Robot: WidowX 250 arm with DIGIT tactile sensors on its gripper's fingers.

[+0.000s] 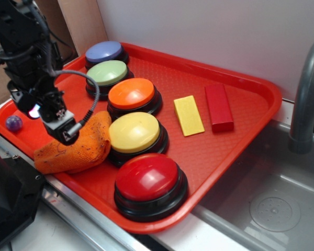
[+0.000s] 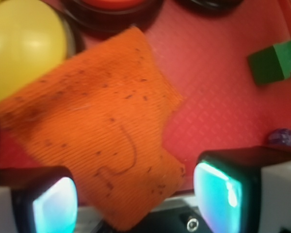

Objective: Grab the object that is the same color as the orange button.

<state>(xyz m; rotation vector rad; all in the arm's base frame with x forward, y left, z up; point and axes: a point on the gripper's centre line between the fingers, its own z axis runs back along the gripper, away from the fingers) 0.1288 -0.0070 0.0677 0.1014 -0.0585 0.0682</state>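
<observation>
Exterior view: the black arm leans down over the red tray's [image 1: 251,112] left edge, above the orange rag [image 1: 78,149] beside the yellow button [image 1: 134,132]. Wrist view: the gripper [image 2: 136,194] is spread apart, with the rag [image 2: 92,126] lying between its fingers [image 2: 53,201].

The soft orange terry cloth rag [image 2: 97,131] looks nubby and matt, flecked with dark specks. The round orange-domed push button [image 1: 132,93] shines glossy, like smooth plastic. The red plastic tray [image 1: 240,141] carries a fine pebbled texture with slight sheen.
</observation>
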